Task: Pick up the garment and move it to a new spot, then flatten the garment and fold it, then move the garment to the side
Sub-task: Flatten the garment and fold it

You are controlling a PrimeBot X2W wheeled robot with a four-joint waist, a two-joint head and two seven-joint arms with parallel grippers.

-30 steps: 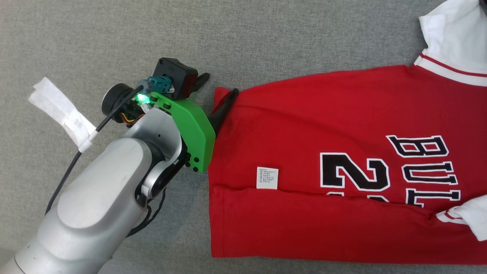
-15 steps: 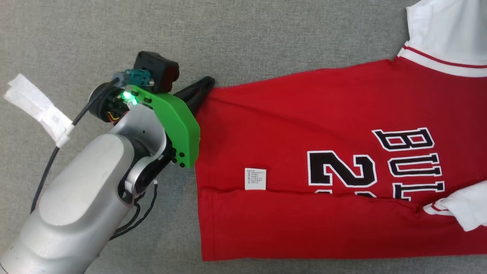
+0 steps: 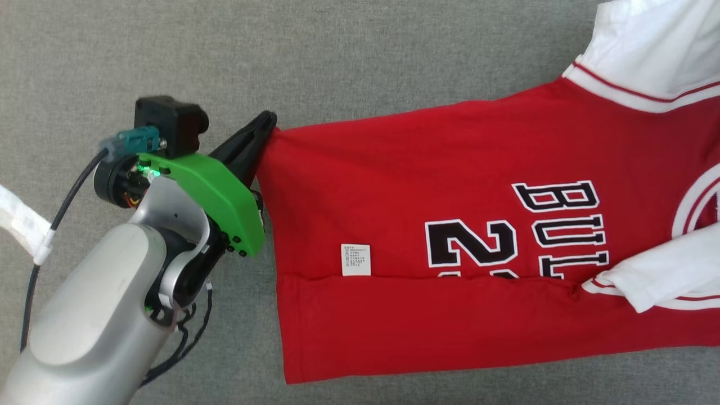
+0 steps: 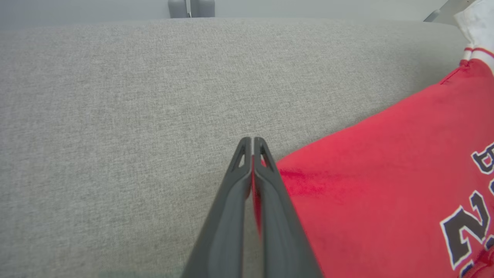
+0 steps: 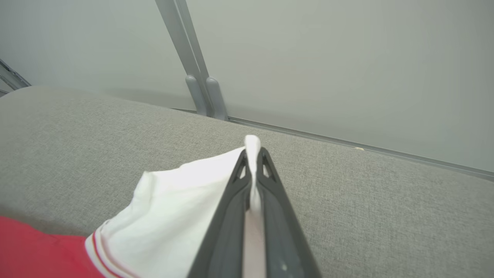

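The garment (image 3: 439, 185) is a red jersey with black-and-white lettering and white sleeves, spread across a grey fabric surface in the head view. My left gripper (image 3: 269, 121) is shut on the garment's upper left hem corner. From the left wrist, the two dark fingers (image 4: 266, 181) are pressed together with red cloth (image 4: 370, 170) pinched between them. My right gripper (image 5: 252, 152) is shut on the white sleeve (image 5: 177, 193), a fold of white cloth sticking up between its tips. A white care label (image 3: 355, 260) sits on the red cloth.
The grey fabric surface (image 3: 337, 56) stretches around the garment. A white paper tag (image 3: 19, 225) hangs on my left arm's cable at the far left. A pale wall and a grey metal post (image 5: 189, 58) stand behind the surface's far edge.
Both grippers have gone from open to shut on the garment. The left gripper now pinches the hem corner, and the head camera's picture has shifted, with the garment lying further left.
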